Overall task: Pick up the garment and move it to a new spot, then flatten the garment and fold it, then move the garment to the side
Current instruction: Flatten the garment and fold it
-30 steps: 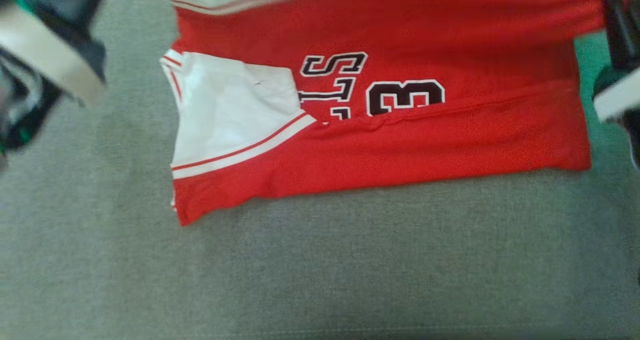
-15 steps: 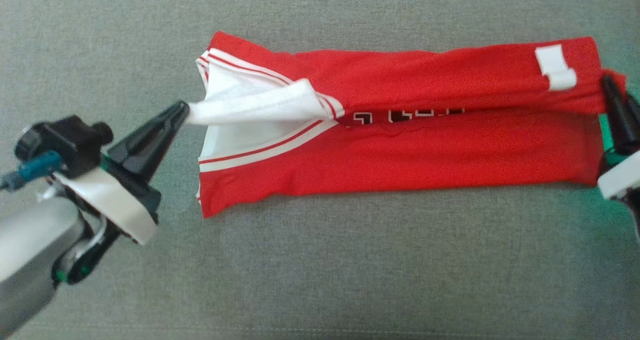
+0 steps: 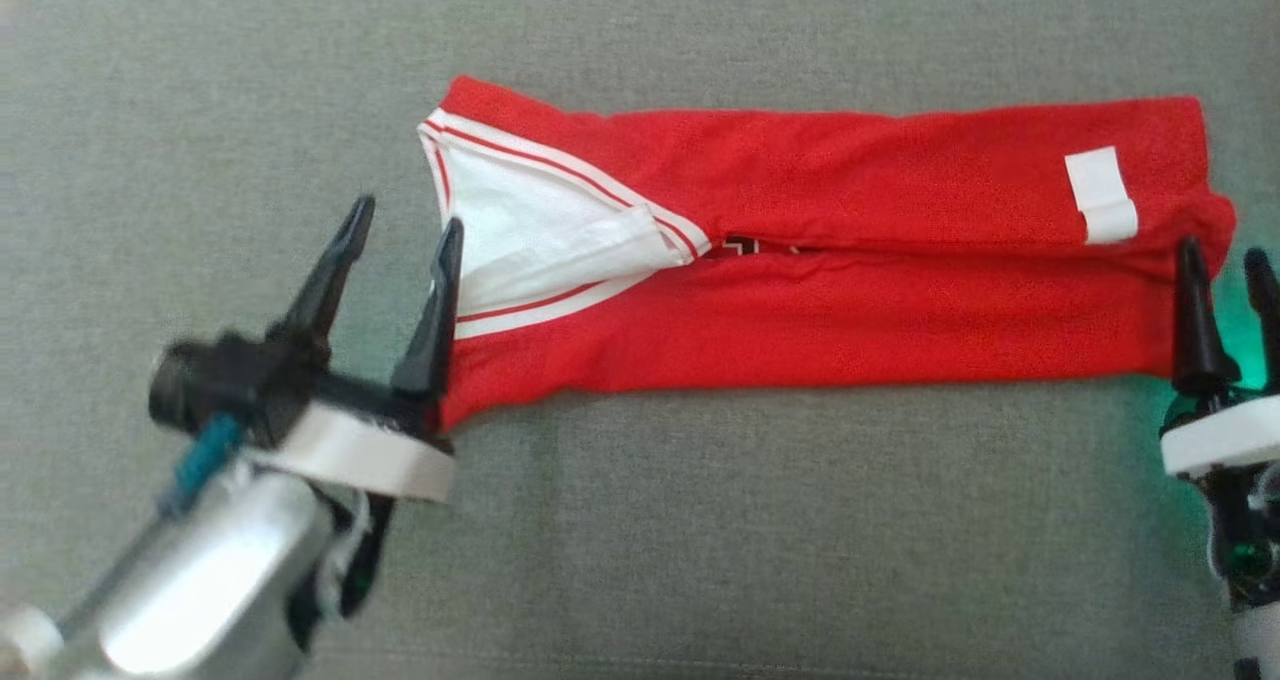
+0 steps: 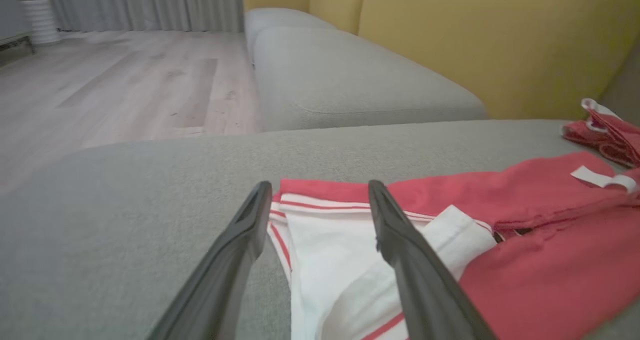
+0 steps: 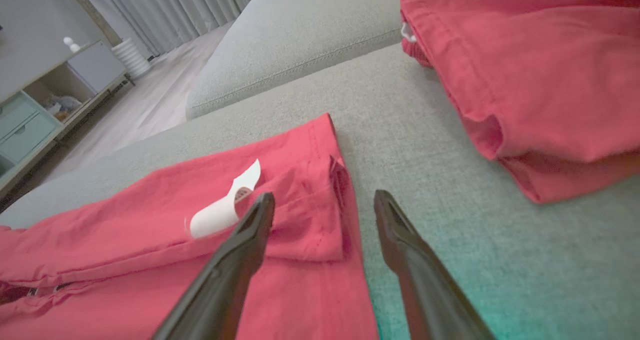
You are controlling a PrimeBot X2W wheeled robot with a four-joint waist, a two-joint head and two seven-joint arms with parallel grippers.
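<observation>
Lying folded: garment (image 3: 850,330), white tag (image 3: 1100,192) unreadable

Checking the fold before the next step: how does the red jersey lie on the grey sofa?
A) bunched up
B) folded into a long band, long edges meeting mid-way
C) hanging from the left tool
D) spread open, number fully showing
B: the jersey lies as a long band, two flaps meeting along its middle; the left tool is open.

A red garment (image 3: 850,310), folded into a long narrow strip, lies flat across a grey cushion (image 3: 700,540), back from its near edge; white striped trim (image 3: 530,220) left, white label (image 3: 1100,195) right.
</observation>
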